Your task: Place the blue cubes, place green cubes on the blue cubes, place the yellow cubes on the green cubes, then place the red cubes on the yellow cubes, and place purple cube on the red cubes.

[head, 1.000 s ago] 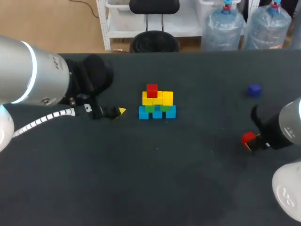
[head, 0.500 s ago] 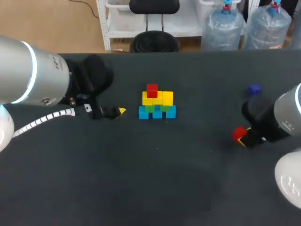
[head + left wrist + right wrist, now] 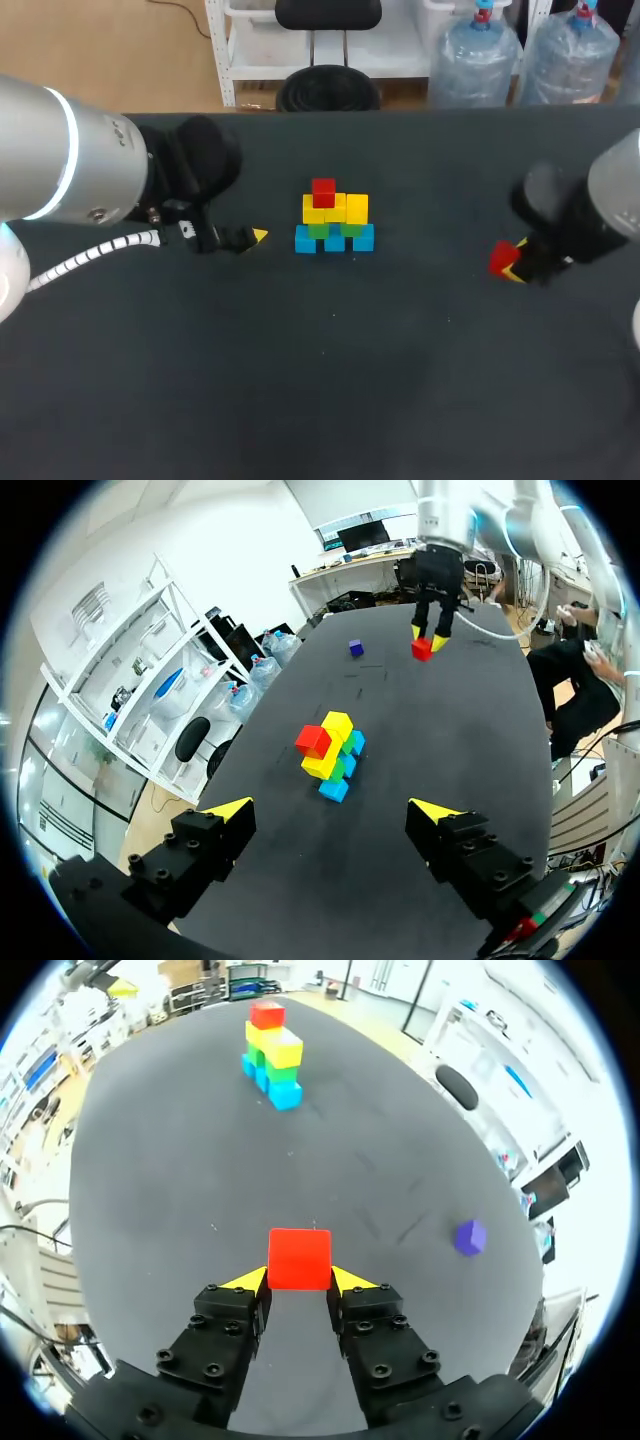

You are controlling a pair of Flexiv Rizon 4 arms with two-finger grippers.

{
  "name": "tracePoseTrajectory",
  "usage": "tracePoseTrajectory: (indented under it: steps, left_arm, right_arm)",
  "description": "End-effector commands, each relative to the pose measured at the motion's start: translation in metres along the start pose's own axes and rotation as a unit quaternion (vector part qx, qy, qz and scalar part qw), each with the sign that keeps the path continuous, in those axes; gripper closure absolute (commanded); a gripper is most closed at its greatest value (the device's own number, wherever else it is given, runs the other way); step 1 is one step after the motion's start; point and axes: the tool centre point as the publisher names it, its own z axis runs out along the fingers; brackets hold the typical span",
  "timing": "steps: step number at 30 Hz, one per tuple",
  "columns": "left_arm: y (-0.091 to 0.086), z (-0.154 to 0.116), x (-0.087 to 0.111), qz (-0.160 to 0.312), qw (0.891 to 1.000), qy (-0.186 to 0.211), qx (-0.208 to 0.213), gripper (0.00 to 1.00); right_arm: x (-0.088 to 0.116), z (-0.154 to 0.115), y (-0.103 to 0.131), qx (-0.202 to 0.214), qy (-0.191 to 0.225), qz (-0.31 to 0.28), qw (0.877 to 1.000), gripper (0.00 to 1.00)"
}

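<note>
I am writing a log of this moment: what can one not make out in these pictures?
Head view: the purple cube is hidden behind the right arm; only the wrist views show it.
Head view: of the left fingers only one yellow tip shows; the wrist hides the rest.
All views: the green cubes are small and mostly covered by the yellow cubes; their number is unclear.

Bright even indoor light, faint soft shadows, dark matte table (image 3: 330, 400)
</note>
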Motion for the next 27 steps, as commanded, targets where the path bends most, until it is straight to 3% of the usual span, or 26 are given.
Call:
tracePoseTrajectory:
  steps: [1, 13, 27]
  left_arm:
    - [-0.001, 0.001, 0.000, -0.001, 1.000, 0.001, -0.003, 0.00]
    - [-0.001, 0.001, 0.000, -0.001, 1.000, 0.001, -0.003, 0.00]
    - [-0.001, 0.001, 0.000, -0.001, 1.000, 0.001, -0.003, 0.00]
  right_arm:
    - [-0.014, -0.012, -0.002, -0.038, -0.001, -0.016, 0.999, 1.00]
    - [-0.059, -0.010, -0.005, -0.035, -0.025, -0.047, 0.998, 1.00]
    - [-0.104, -0.006, -0.006, -0.035, -0.137, -0.054, 0.988, 1.00]
